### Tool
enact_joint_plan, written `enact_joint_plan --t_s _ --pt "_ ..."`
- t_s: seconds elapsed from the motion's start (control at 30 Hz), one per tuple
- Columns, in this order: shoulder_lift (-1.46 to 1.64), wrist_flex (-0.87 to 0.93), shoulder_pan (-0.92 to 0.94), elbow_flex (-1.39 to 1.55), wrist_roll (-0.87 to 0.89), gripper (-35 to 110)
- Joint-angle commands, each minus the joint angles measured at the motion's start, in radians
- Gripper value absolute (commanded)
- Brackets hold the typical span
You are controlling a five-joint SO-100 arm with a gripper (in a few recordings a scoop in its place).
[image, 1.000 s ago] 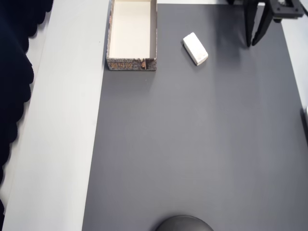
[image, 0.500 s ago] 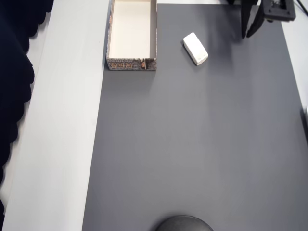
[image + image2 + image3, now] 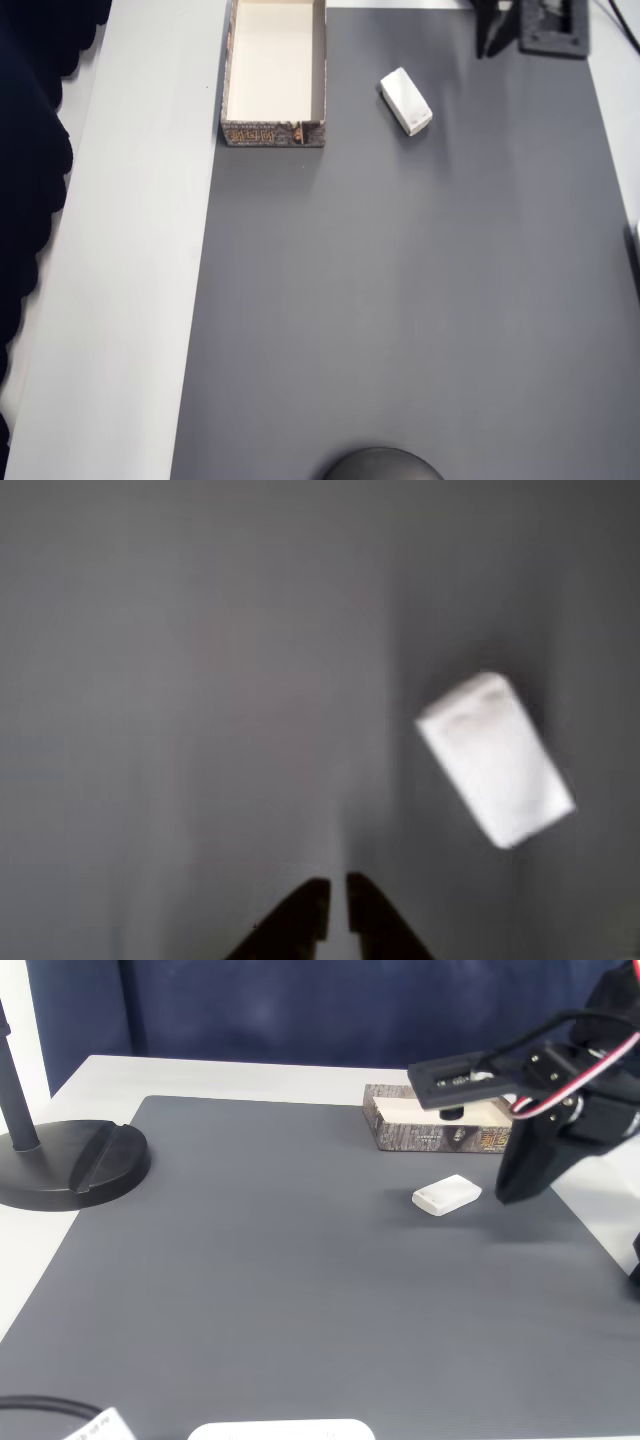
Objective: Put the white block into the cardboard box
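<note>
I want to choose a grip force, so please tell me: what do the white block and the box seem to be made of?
The white block looks like smooth matte plastic or foam: plain white, rounded edges, no gloss; which one stays open. The cardboard box appears to be thin paperboard: flat cream inside, printed brownish-grey outer walls, thin straight rims. Both lie on a dark grey mat with a dull finish.

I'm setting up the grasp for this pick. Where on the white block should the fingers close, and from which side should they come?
Probably from straight above, closing across the short width at mid-length of the white block. It lies flat and diagonal on the grey mat, apart from the cardboard box, so both long sides look free. The gripper, nearly closed, would need to open and turn to that diagonal.
</note>
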Motion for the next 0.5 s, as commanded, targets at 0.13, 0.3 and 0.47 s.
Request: enact_joint_plan --t_s 0.13,0.3,0.47 --pt "-0.109 -0.043 0.146 -0.087 0.124 -2" --pt "-0.235 -0.074 0.183 -0.163 0.19 -2" --pt "-0.333 -0.092 0.23 -0.249 0.233 -2"
